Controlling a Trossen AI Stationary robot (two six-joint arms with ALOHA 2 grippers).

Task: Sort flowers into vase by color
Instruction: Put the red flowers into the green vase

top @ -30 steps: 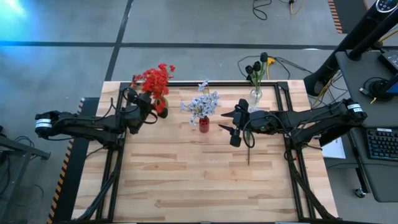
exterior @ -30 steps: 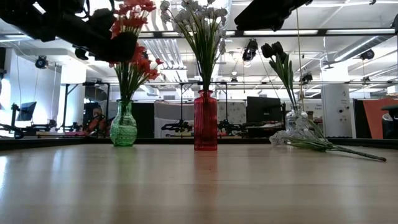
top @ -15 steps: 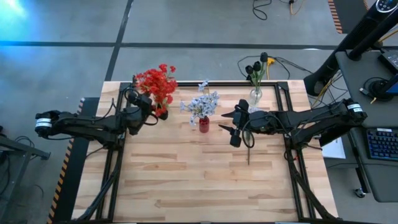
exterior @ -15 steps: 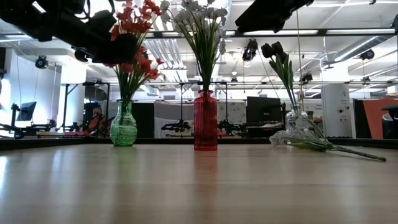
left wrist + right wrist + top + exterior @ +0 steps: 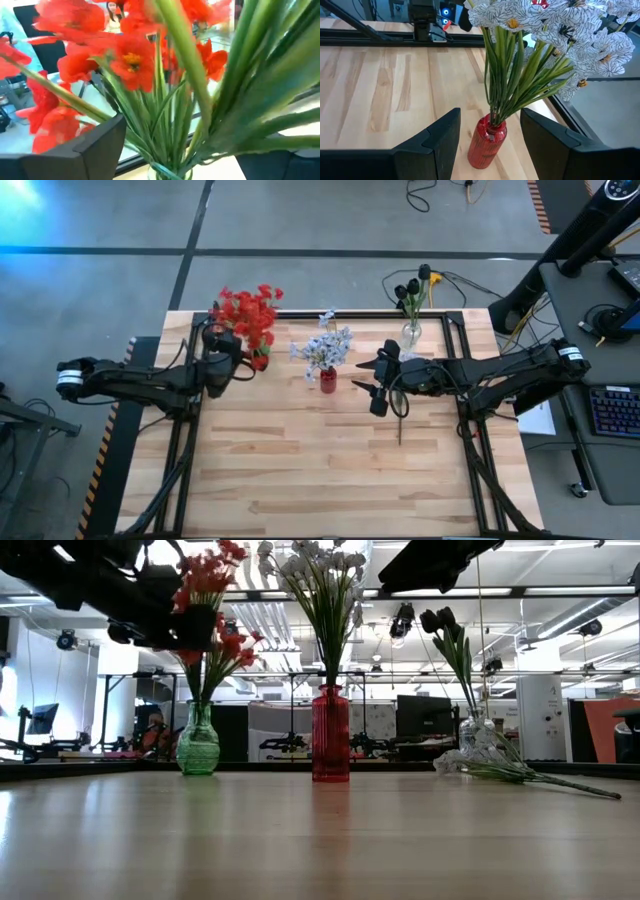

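Hovering open-fingered beside the red flowers [image 5: 247, 316] in the green vase [image 5: 198, 745], the left gripper [image 5: 216, 358] hides their stalks; the right gripper [image 5: 377, 385], fingers parted, holds nothing.

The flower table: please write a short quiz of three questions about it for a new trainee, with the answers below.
1. Multiple choice: the red flowers stand in which vase? A) the red vase B) the green vase C) the clear vase
2. True or false: the right gripper holds a white flower.
3. Short answer: what lies flat on the table beside the clear vase?

Key
1. B: their stalks go down into the green vase; the white flowers fill the red vase.
2. False: its fingers are open and empty, facing the red vase.
3. A loose stem, not yet in any vase.
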